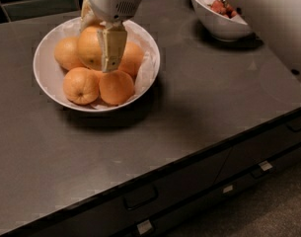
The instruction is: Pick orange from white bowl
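The white bowl (40, 78), wide and lined with crinkled white paper, stands on the dark counter at the upper left. My gripper (97, 44) comes down from the top edge and is shut on the orange (89, 47), the largest and roundest one. One finger (112, 48) lies across its near side and the other is mostly hidden behind it. The held orange sits slightly above the several other oranges (81, 85) in the bowl.
A smaller, deeper white bowl (224, 27) with red berries (220, 6) stands at the back right of the counter. The counter's front edge runs diagonally, with drawer handles (140, 196) below it. A pale arm segment is at the far right.
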You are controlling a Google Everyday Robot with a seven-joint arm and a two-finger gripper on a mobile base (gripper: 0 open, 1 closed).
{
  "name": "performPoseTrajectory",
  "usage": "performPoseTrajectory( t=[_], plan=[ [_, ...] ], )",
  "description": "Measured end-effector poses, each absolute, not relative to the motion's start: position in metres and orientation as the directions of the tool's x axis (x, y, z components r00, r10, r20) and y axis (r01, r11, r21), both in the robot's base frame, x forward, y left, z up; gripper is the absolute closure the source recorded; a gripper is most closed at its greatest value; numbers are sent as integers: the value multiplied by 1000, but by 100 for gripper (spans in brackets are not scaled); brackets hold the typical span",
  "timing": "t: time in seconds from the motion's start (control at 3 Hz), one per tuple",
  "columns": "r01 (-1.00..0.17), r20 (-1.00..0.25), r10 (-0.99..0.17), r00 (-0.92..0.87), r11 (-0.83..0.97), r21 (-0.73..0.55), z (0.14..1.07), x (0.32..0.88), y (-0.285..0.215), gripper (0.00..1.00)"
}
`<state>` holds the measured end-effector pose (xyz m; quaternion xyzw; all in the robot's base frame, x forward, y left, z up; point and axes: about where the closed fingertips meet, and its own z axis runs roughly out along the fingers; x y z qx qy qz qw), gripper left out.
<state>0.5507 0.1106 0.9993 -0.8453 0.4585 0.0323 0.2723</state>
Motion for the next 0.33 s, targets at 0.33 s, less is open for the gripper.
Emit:
performPoseTrajectory(
  t=[0.33],
  plan=[
    [-792,-304,-759,576,-426,-438,1001,551,110,100]
  ],
)
